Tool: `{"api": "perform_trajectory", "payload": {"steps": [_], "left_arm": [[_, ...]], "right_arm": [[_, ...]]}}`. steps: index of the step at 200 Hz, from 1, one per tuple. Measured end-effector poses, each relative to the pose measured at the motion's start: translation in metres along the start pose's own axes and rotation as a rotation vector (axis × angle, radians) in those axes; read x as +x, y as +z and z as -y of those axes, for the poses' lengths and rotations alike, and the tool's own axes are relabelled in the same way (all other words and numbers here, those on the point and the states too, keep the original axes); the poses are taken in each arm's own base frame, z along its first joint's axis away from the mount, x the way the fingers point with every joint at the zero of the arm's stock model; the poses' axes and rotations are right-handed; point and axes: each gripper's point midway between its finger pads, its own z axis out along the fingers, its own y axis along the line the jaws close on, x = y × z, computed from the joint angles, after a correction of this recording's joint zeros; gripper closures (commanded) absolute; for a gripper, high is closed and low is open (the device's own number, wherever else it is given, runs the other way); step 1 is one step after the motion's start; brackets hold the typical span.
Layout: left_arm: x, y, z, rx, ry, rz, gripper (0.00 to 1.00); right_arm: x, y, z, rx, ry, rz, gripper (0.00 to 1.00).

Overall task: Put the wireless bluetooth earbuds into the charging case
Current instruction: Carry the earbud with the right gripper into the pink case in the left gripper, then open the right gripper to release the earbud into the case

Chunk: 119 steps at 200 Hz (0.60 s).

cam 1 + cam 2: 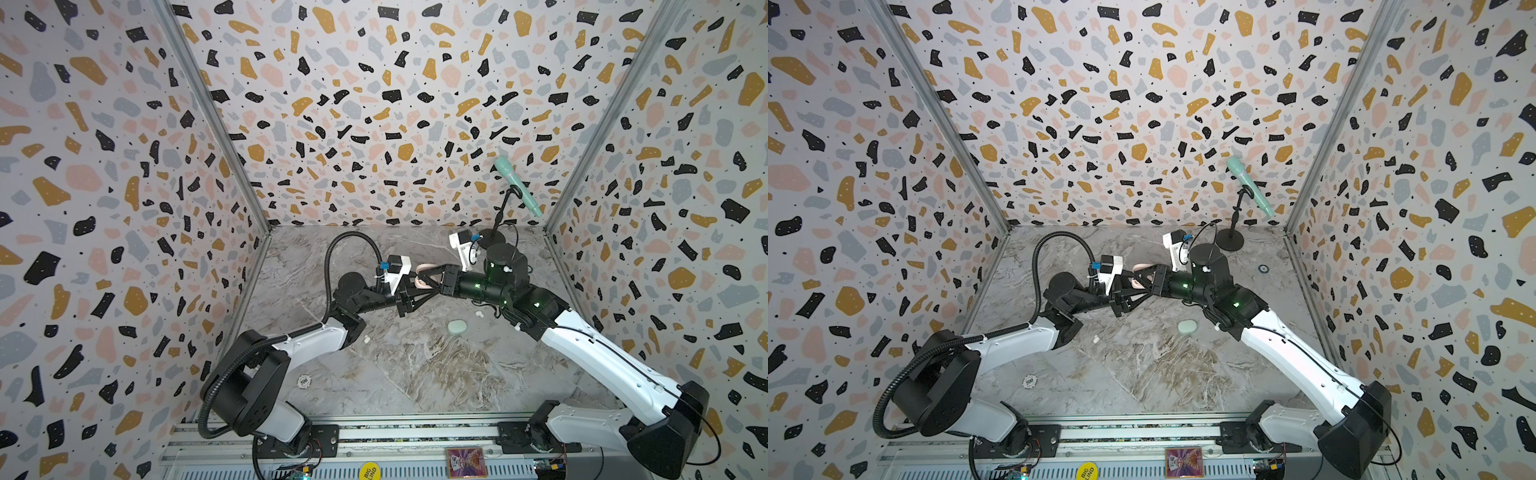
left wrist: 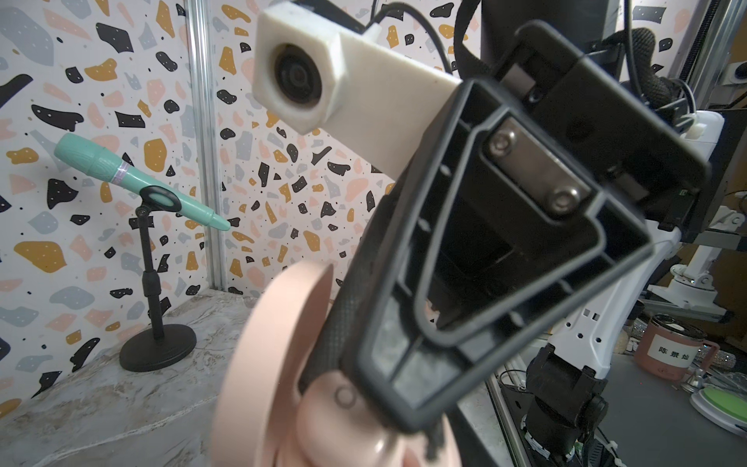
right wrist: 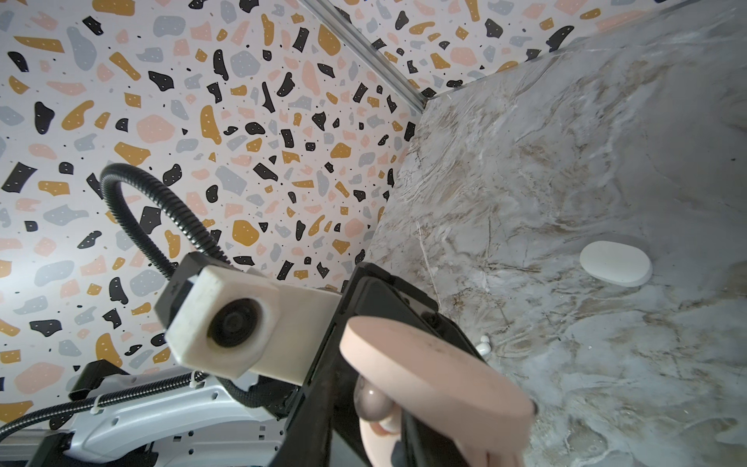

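Note:
Both arms meet in mid-air over the back middle of the table. My left gripper (image 1: 424, 289) is shut on an open pale pink charging case (image 1: 423, 269), whose lid (image 2: 275, 343) fills the foreground of the left wrist view. My right gripper (image 1: 423, 275) reaches into the case from the right. Its jaws stand slightly open around a pink earbud (image 3: 374, 398) that sits at the case's base under the lid (image 3: 436, 372). On the table lie a closed mint green case (image 1: 457, 327) and loose white earbuds (image 1: 367, 339) (image 1: 478, 314).
A mint microphone (image 1: 517, 187) on a black stand (image 1: 492, 239) is at the back right. A poker chip (image 1: 304, 380) lies front left and a small dark ring (image 1: 1262, 269) right. A pale oval case (image 3: 616, 263) lies on the marble. Patterned walls close three sides.

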Motion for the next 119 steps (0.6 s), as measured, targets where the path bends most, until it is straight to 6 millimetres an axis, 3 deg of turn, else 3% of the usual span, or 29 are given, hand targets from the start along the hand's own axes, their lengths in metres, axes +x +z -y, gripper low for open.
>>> {"api": "perform_trajectory", "payload": {"steps": [54,119], "left_arm": [[0.002,0.000,-0.001,-0.006,0.001,-0.008,0.74],[-0.007,0.002,-0.003,-0.010,0.024,0.009,0.74]], "right_arm": [[0.003,-0.009,0.002,0.035,0.011,-0.007,0.62],[0.002,-0.021,-0.010,0.054,0.000,-0.020,0.57]]}}
